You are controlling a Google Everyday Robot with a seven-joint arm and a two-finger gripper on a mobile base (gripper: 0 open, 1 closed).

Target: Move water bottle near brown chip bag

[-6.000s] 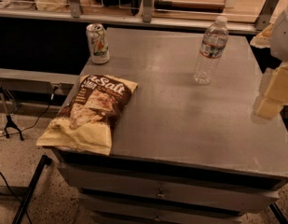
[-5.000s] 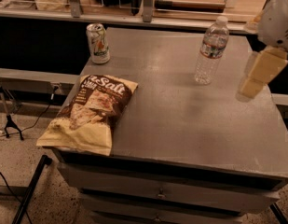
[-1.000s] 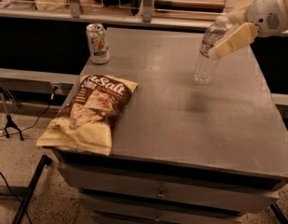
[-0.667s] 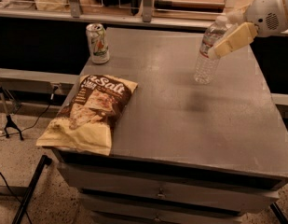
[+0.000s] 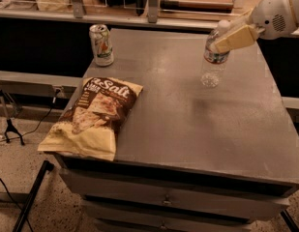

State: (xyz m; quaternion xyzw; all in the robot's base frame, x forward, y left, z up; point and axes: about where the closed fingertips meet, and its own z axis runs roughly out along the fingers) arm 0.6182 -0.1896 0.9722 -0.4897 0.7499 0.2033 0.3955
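The water bottle [image 5: 213, 65] stands upright on the grey table [image 5: 197, 129] at its far right, clear and ribbed with a white cap and a label band. My gripper [image 5: 226, 37] comes in from the upper right and sits at the bottle's neck and shoulder, partly covering them. The brown chip bag [image 5: 98, 115] lies flat at the table's front left corner, its lower edge hanging over the table's edge. The bottle and the bag are far apart.
A pale soda can [image 5: 101, 44] stands at the table's far left corner. A shelf rail with metal posts [image 5: 151, 4] runs behind the table. Drawers sit under the tabletop. A tripod leg [image 5: 30, 197] and cables lie on the floor at left.
My gripper has moved from the table's right edge up and left to the bottle's top. Over the last second it has barely moved. Bottle, bag and can stay in place.
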